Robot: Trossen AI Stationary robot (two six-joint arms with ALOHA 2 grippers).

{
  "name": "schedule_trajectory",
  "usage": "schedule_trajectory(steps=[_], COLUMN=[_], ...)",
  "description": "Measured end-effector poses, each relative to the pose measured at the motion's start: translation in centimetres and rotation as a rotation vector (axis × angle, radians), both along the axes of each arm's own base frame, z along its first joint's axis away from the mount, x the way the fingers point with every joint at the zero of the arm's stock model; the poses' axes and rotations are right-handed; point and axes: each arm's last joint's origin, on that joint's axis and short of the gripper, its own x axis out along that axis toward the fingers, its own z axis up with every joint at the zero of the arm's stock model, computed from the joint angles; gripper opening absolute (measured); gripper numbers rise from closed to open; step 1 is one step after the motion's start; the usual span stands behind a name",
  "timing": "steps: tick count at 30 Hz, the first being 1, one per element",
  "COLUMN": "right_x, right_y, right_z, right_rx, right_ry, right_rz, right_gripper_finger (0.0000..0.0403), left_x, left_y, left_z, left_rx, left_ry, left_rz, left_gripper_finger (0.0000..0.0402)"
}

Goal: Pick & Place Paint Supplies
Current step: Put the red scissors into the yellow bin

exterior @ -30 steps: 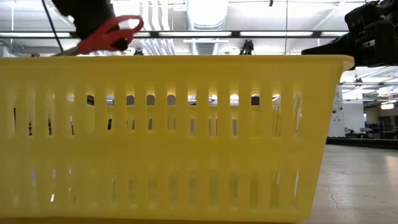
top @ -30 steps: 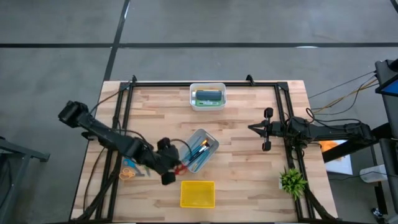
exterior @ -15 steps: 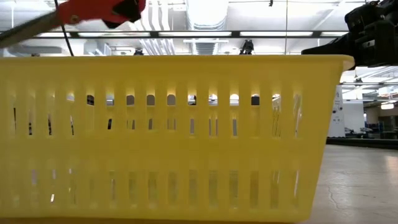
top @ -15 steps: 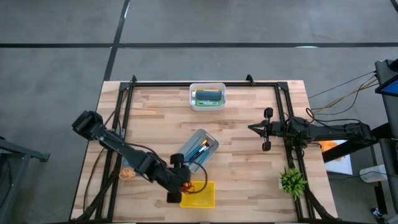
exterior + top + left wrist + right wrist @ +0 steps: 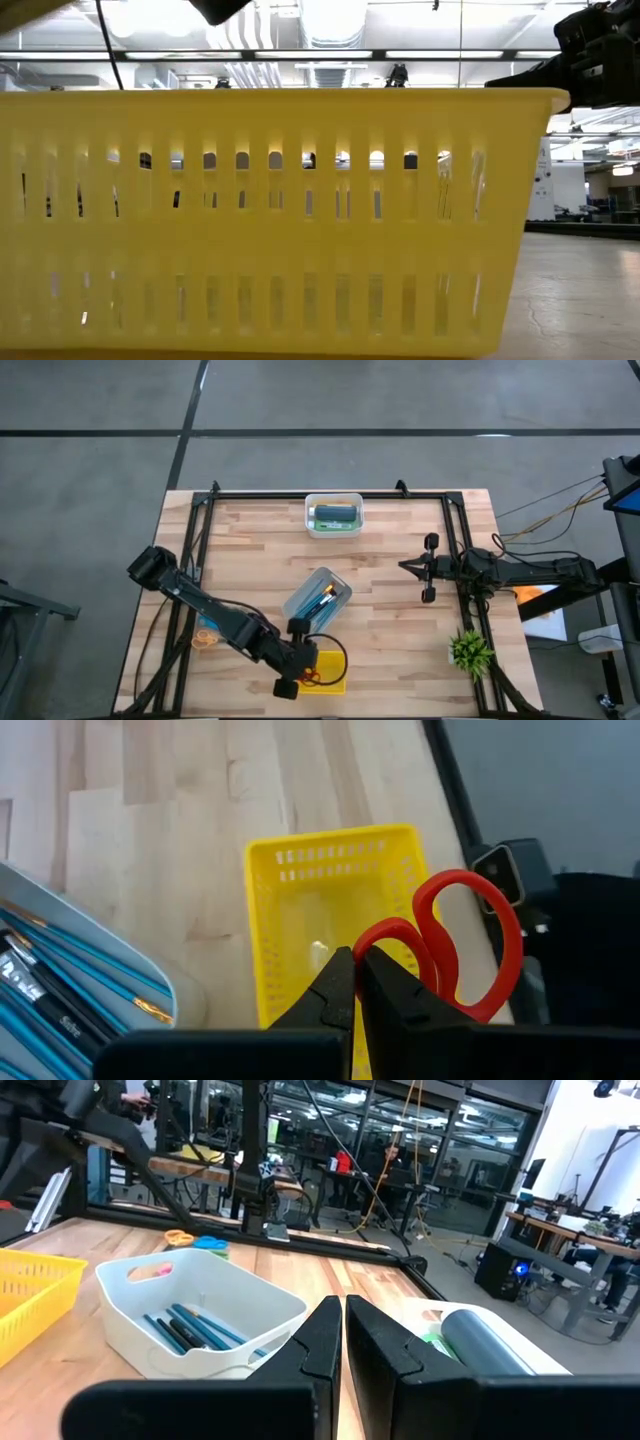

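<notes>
My left gripper (image 5: 303, 666) hangs over the yellow basket (image 5: 330, 682) near the table's near edge, shut on red-handled scissors (image 5: 470, 945). The scissors' blades are hidden. The thin brushes lie in a clear tray (image 5: 318, 598) at mid-table; in the right wrist view the brushes (image 5: 190, 1327) rest on its floor. A dark tube (image 5: 336, 513) lies in the white bin (image 5: 334, 530) at the far edge. My right gripper (image 5: 405, 567) waits shut near the right edge, above the table. My left gripper pinches the scissors between its two fingers (image 5: 335, 982) where the red handle (image 5: 385, 936) begins. Both handle loops stick out past the fingertips. The scissors are lifted clear above the basket's open top. The gripper's own body hides the blades.
An orange thing and a blue thing (image 5: 207, 633) lie on the table's left side. A green spiky plant (image 5: 470, 651) stands at the near right corner. A black frame rail (image 5: 460, 560) runs along the table's edges. In the low view the basket's wall (image 5: 280, 220) fills the picture.
My left gripper has carried the red scissors from beside the clear tray toward the near edge and to the right, and it now hangs over the yellow basket. In the low view the scissors have passed out of the top of the picture.
</notes>
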Motion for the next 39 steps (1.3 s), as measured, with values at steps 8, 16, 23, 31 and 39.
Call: schedule_trajectory(steps=[8,16,23,31,39], right_x=[0.0,0.0,0.0,0.0,0.0], right_y=[0.0,0.0,0.0,0.0,0.0], right_z=[-0.1,-0.1,-0.2,-0.2,-0.2], right_rx=[0.000,0.000,0.001,0.001,0.001], right_ry=[0.009,0.012,0.022,0.022,0.023], right_rz=[0.001,0.000,0.002,0.002,0.001], right_gripper_finger=[0.0015,0.0015,0.0015,0.0015,0.0015], left_x=[0.4,1.3,2.4,3.3,4.4], left_y=[-0.2,-0.7,-0.8,-1.1,-0.1], left_z=[-1.1,-3.0,-2.1,-0.2,-2.6], left_rx=[0.010,0.042,0.039,0.014,0.044], left_ry=[0.010,0.015,-0.002,-0.092,-0.041], left_rz=[-0.009,-0.089,-0.118,-0.141,-0.109], left_gripper_finger=[0.0005,0.0005,0.0005,0.0005,0.0005])
